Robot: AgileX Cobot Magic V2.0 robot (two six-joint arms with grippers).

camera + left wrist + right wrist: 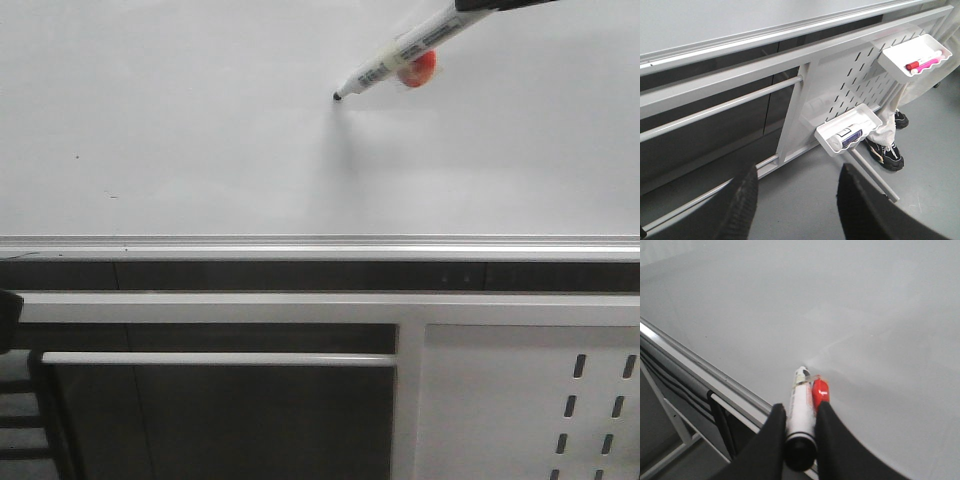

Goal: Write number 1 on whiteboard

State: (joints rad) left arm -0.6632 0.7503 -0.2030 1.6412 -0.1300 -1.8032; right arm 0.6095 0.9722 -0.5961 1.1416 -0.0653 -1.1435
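Pinched between the right gripper's [800,427] black fingers at 1 o'clock, white marker [410,52] tilted with its dark tip touching the pale whiteboard [180,130], no stroke visible, left gripper [795,200] spread wide, holding nothing, over the grey floor [805,190]

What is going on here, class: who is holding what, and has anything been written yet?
The right gripper is shut on a white marker, holding it at a slant with its black tip at or just above the whiteboard. No number 1 shows on the board yet; only tiny specks. The left gripper is open and empty, down by the stand's marker trays.
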